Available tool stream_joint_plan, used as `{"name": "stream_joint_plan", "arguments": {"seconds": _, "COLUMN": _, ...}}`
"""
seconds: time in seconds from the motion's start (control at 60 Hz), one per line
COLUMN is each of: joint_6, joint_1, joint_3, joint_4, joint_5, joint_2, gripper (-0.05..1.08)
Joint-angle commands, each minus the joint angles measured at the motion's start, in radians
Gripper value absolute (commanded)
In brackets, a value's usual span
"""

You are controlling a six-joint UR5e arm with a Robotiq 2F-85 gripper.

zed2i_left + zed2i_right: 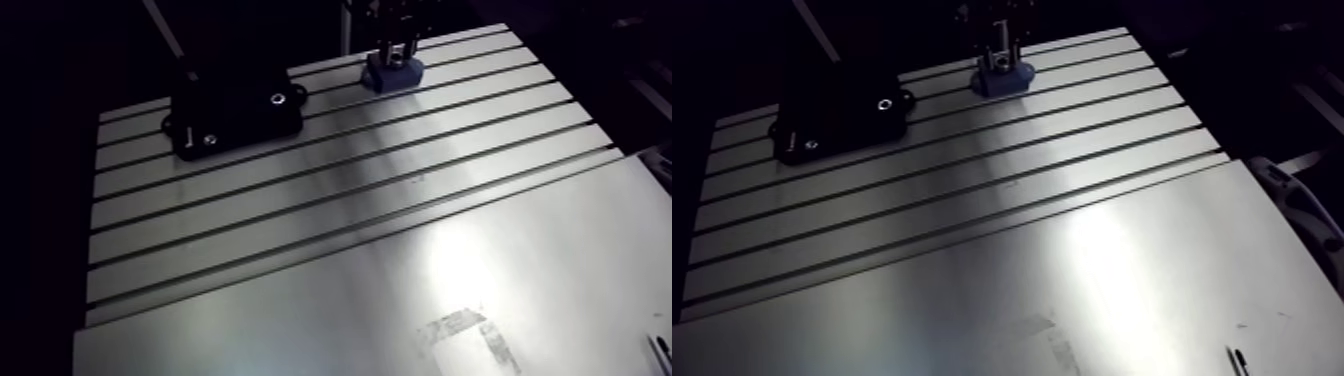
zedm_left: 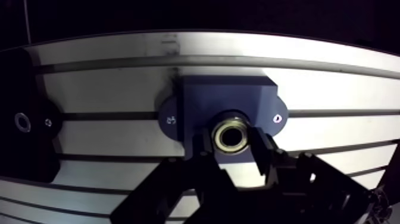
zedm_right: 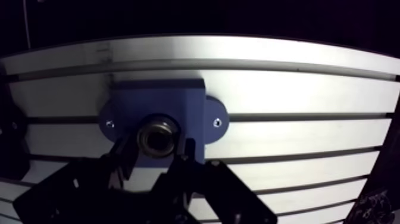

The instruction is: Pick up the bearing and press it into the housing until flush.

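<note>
While the arm reaches to the far end of the slotted table (image 1: 350,200), its gripper (image 2: 232,145) stands straight over the blue housing (image 2: 223,95), which sits flat across one of the table's grooves. From the wrist view the two dark fingers (image 2: 202,148) are clamped on the bearing (image 2: 232,136), one on each side of the metal ring. That ring sits right at the round hole in the middle of the housing; whether it is fully level with the blue face I cannot tell from here. A black block (image 1: 235,112) with two bright screws lies on the table well apart from the housing.
</note>
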Motion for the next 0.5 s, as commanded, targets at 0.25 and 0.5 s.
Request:
{"name": "stream_joint_plan", "arguments": {"seconds": 0.25, "joint_6": 0.000, "joint_1": -0.002, "joint_3": 0.000, "joint_4": 0.000, "joint_5": 0.000, "joint_2": 0.005, "gripper": 0.73}}
{"name": "stream_joint_plan", "arguments": {"seconds": 0.5, "joint_6": 0.000, "joint_1": -0.002, "joint_3": 0.000, "joint_4": 0.000, "joint_5": 0.000, "joint_2": 0.005, "gripper": 0.73}}
